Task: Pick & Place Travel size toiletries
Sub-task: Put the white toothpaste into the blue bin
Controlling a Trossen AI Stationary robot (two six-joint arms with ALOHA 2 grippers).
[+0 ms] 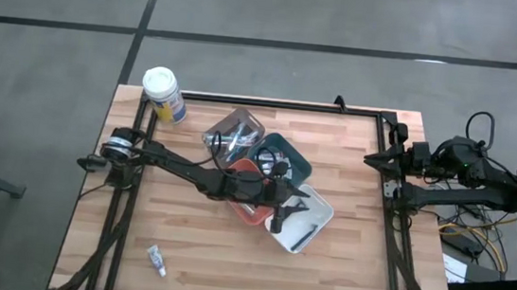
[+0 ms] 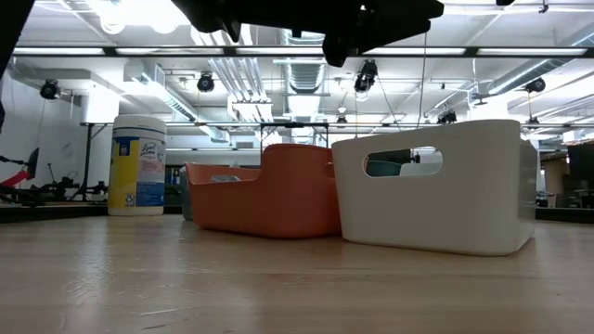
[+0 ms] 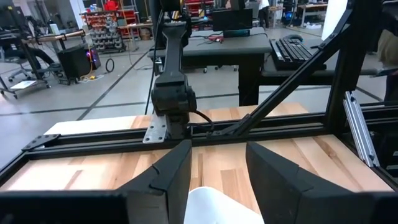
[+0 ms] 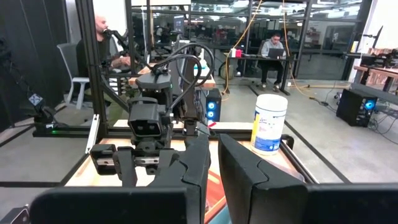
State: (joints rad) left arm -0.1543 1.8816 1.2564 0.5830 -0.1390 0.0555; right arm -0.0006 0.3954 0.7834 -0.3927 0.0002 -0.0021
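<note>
My left gripper (image 1: pixel 277 219) hangs open over the seam between the orange tray (image 1: pixel 245 207) and the white tray (image 1: pixel 313 217), holding nothing. In the left wrist view its fingers (image 3: pixel 163 180) stand apart above the white tray's rim (image 3: pixel 214 208). A slim dark piece (image 1: pixel 305 229) lies in the white tray. Light-coloured pieces lie in the clear tray (image 1: pixel 233 135). One small white tube (image 1: pixel 157 261) lies flat on the table near its near left corner. My right gripper (image 1: pixel 371 159) waits at the table's right edge, shut (image 4: pixel 214 163).
A teal tray (image 1: pixel 281 157) sits behind the orange one, and all the trays cluster mid-table. The white-lidded canister (image 1: pixel 163 94) stands at the far left corner. In the low view the orange tray (image 2: pixel 269 199) and the white tray (image 2: pixel 436 186) stand side by side. People sit in the room beyond.
</note>
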